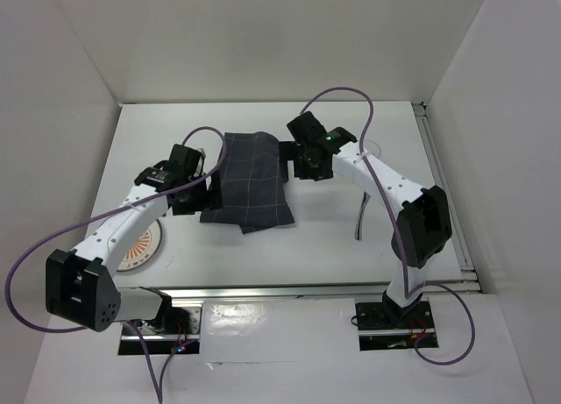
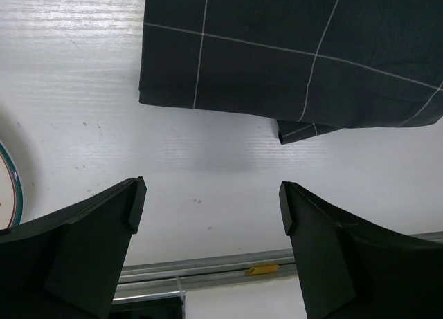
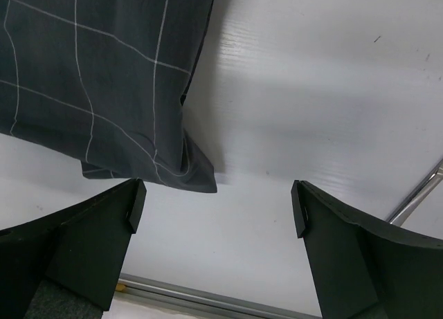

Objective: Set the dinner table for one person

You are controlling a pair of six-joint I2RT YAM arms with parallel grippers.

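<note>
**Table:** You have the table (image 1: 149,132) filling the middle of the top view. It is white, edged by rails, and carries every item.

**Placemat:** The dark grid-lined placemat (image 1: 250,180) lies at the centre of the table. It is rumpled, with a corner folded under along its lower edge.

**Left gripper:** The left gripper (image 1: 195,198) hovers at the mat's left edge, fingers spread wide and holding nothing. Its wrist view shows bare table between the fingers and the mat's edge just beyond them.

**Right gripper:** The right gripper (image 1: 302,167) is at the mat's upper right edge, likewise spread and empty. In its wrist view a mat corner lies ahead of the finger at frame left.

**Judgement:** You have placed an arm at each side so the cloth can be drawn flat from two edges.

**Plate:** The orange-patterned plate (image 1: 140,246) is at lower left, partly under the left arm and well apart from the mat.

**Utensil:** A thin utensil (image 1: 361,220) lies right of centre. Its type cannot be made out.

**Progress:** Neither the plate nor the utensil is on the mat, so I judge the setting to be at an early stage.
</note>
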